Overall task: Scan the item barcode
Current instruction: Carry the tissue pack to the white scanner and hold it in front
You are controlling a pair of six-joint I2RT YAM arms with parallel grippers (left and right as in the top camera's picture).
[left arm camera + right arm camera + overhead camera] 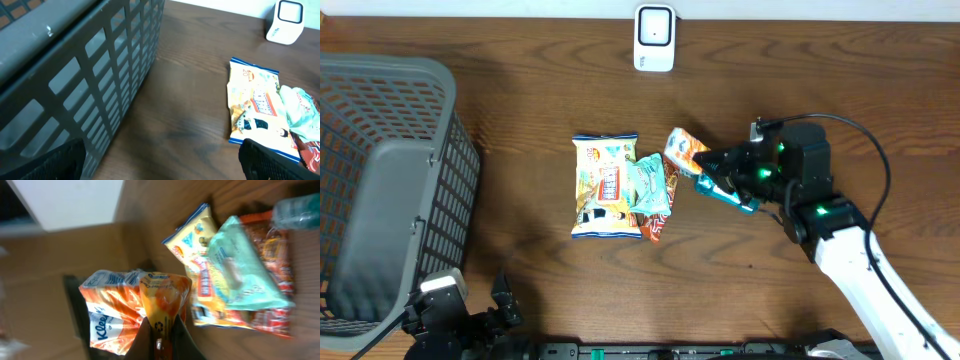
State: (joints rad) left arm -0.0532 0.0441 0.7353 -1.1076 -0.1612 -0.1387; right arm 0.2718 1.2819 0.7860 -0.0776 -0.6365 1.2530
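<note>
Left gripper (160,155): sat at the near left edge of the table (520,100), jaws spread as wide as they went, holding nothing; its dark fingers (47,162) filled the bottom corners of the left wrist view.
Right arm (865,265): a white link ran from the near right corner toward the middle of the table.
Right gripper (705,168): was closed tight, its fingers (145,340) pinching one end of the orange tissue pack.
Orange tissue pack (683,148): was held in the right gripper, tilted, just right of the snack pile; whether it cleared the tabletop could not be told.
Yellow snack bag (604,186): lay flat at the left of the pile, blue bands at both ends.
Mint-green packet (649,183): lay across the right edge of the yellow snack bag.
Red packet (657,224): lay partly under the mint-green packet, its near end showing.
Grey basket (380,180): stood at the left side of the table, mesh walls, well apart from the pile.
White scanner (654,38): stood at the far edge, beyond the pile and well apart from the held pack.
</note>
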